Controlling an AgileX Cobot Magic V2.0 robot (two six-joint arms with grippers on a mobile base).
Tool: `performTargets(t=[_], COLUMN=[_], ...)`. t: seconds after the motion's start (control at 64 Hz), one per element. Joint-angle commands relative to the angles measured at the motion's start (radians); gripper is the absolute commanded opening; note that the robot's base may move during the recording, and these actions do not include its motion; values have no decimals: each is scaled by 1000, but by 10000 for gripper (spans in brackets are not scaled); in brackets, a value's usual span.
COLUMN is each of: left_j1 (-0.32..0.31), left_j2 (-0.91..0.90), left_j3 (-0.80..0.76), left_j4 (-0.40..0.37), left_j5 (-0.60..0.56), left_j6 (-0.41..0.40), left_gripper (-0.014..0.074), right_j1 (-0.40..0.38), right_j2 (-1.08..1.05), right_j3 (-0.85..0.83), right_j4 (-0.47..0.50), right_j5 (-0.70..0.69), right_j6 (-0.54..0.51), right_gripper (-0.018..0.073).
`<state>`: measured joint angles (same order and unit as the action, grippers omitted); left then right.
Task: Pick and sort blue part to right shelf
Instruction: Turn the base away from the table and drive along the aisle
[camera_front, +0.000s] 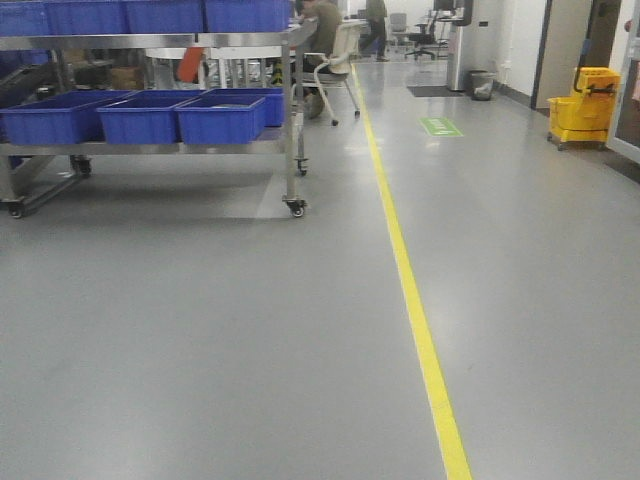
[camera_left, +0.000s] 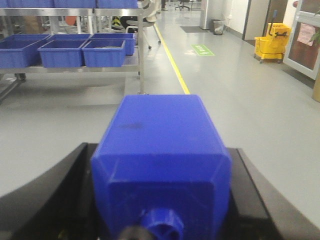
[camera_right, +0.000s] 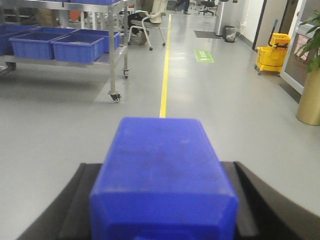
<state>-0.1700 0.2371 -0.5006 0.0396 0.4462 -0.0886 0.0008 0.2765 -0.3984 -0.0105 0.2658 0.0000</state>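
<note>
In the right wrist view the blue part (camera_right: 162, 165), a long matte-blue rectangular block, fills the middle. My right gripper (camera_right: 160, 165) is shut on it, a black finger (camera_right: 75, 200) on either side. Its cap end is cut off by the bottom edge. In the left wrist view my left gripper (camera_left: 160, 147) is shut on another blue block (camera_left: 160, 145) with sloped shoulders and a small round knob (camera_left: 162, 223). Both are held above the grey floor. Neither gripper shows in the front view. I cannot tell which rack is the right shelf.
A steel wheeled rack (camera_front: 290, 150) with several blue bins (camera_front: 220, 118) stands front left. A yellow floor line (camera_front: 415, 310) runs ahead. A seated person (camera_front: 322, 35) is behind the rack. A yellow mop bucket (camera_front: 583, 105) is far right. A gold planter (camera_right: 310, 100) is on the right.
</note>
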Motion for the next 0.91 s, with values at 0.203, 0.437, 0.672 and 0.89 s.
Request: performTargets(t=[0.203,0.437,0.672,0.89], left_j1=[1,1,1,1], left_j2=[10,10,10,10], left_j3=[-28,-28,-28,-28], left_j4=[2,2,2,2], left_j5=[-88,-88,-88,-88], left_j6=[-5,-5,-5,-5], left_gripper=[333,333,333,333], right_j1=[-6,-6,-6,-6], right_j2=[7,7,7,7], right_j3=[-31,-31,-31,-31], right_j4=[-2,-2,-2,-2], right_j5=[-96,-96,-96,-96], right_j6=[-8,-8,-8,-8], right_gripper=[421,421,421,421])
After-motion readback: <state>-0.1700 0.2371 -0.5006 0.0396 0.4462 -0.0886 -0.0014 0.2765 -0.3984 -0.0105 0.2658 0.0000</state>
